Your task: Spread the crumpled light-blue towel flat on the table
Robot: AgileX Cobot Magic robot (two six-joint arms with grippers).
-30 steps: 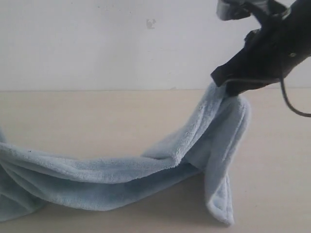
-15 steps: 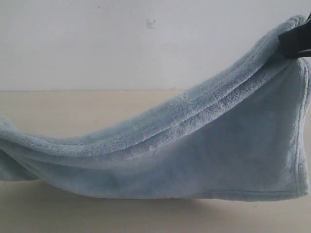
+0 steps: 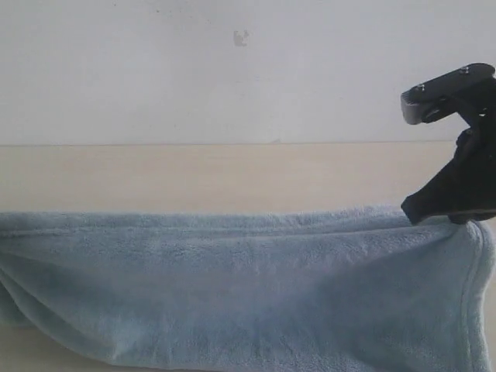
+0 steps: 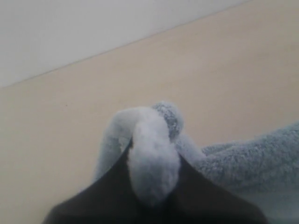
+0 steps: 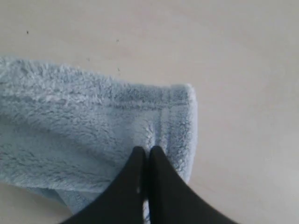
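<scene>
L gripper (image 4: 154, 156), R gripper (image 5: 148, 151) — tight on towel (image 3: 248, 287)

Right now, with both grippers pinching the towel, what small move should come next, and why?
Probably lower both grippers together toward the table, holding the stretch. The right gripper and left gripper each clamp the towel. Its top edge runs taut and level, and the cloth below looks mostly smooth, so laying it down should leave it flat.

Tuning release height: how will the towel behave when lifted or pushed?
Likely floppy: the towel drapes limp and bunches in the left gripper. Probably light: the right gripper holds it by a pinched corner. Fluffy pile should resist slipping.
</scene>
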